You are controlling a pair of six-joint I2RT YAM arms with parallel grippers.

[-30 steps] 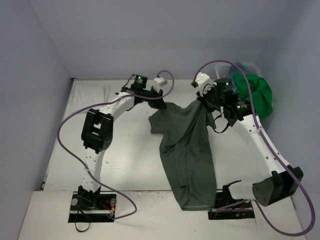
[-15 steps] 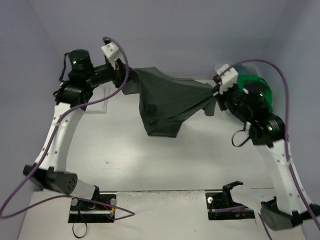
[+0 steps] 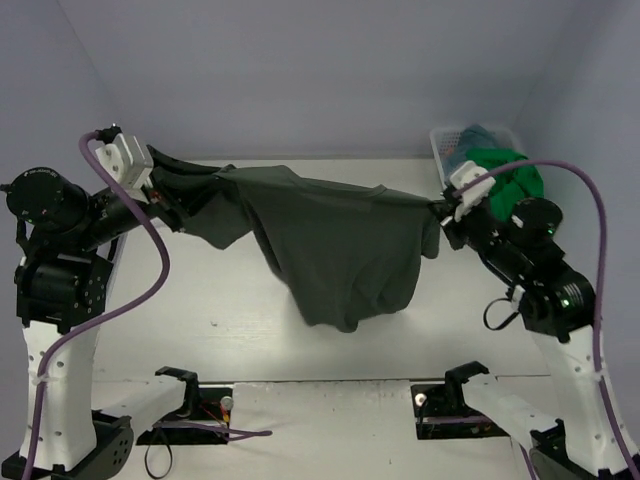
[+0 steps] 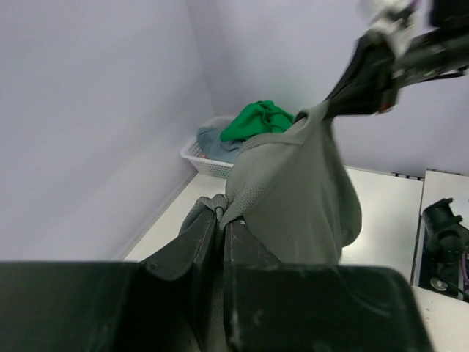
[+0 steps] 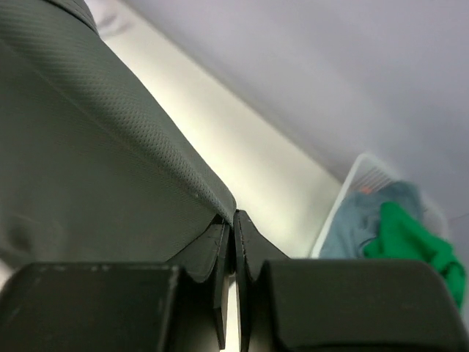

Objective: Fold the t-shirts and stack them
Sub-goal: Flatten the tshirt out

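While I look down from above, the dark grey-green t-shirt (image 3: 340,250) hangs stretched above the table (image 3: 200,320). The left gripper (image 3: 200,188) pinches its left end and the right gripper (image 3: 438,210) pinches its right. A bright green t-shirt (image 3: 510,172) and a teal-blue t-shirt (image 3: 476,135) lie in the white basket (image 3: 438,150), far right. At the left wrist, the jaws clamp bunched cloth. At the right wrist, the jaws are pressed together on a taut fabric edge.
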